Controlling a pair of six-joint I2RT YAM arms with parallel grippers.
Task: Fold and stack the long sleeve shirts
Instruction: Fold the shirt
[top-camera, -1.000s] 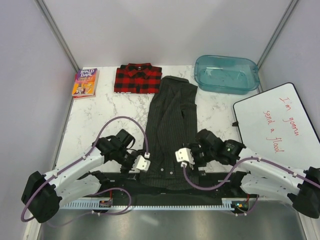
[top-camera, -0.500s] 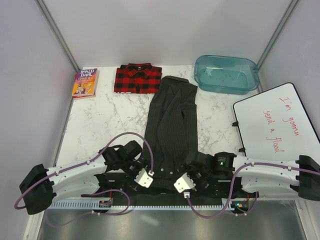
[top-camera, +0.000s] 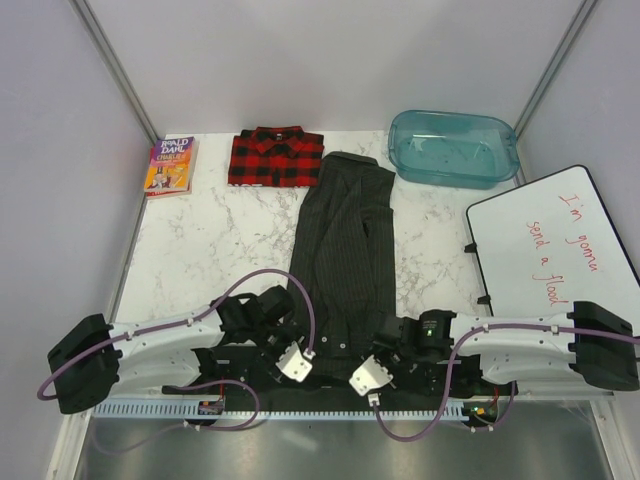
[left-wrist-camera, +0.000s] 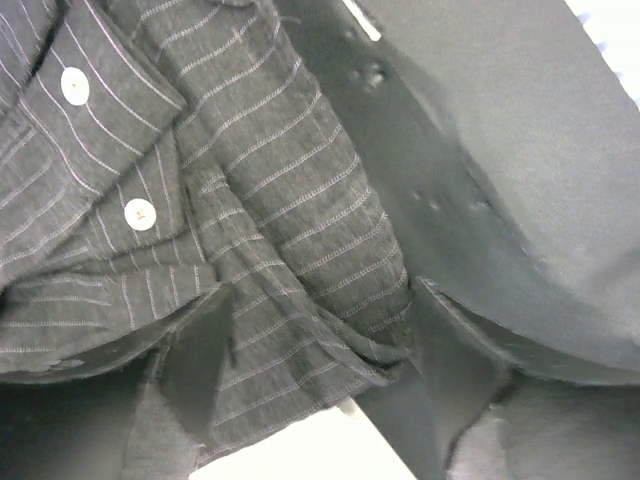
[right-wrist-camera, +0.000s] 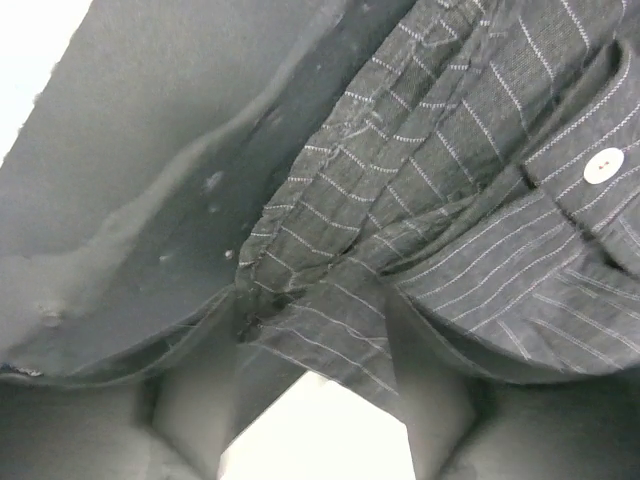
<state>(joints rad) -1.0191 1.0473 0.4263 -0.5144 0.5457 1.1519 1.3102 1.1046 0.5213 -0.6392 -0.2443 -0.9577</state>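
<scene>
Fingers (left-wrist-camera: 195, 360) of the left gripper (left-wrist-camera: 320, 345) stand well apart, straddling a bunched fold of the charcoal pinstripe shirt (top-camera: 345, 240) at its near hem; the cloth fills the gap but is not visibly pinched. The right gripper (right-wrist-camera: 315, 340) is likewise spread, with the hem's right corner lying between its fingers (right-wrist-camera: 430, 390).

Both wrist views show white buttons and a dark mat (left-wrist-camera: 520, 150) under the hem, details too small to make out from overhead. The top view alone shows the shirt stretched lengthwise down the middle of the marble table (top-camera: 220, 240), and the red-and-black plaid shirt (top-camera: 276, 157) folded at the far edge, touching the pinstripe shirt's far left corner.
</scene>
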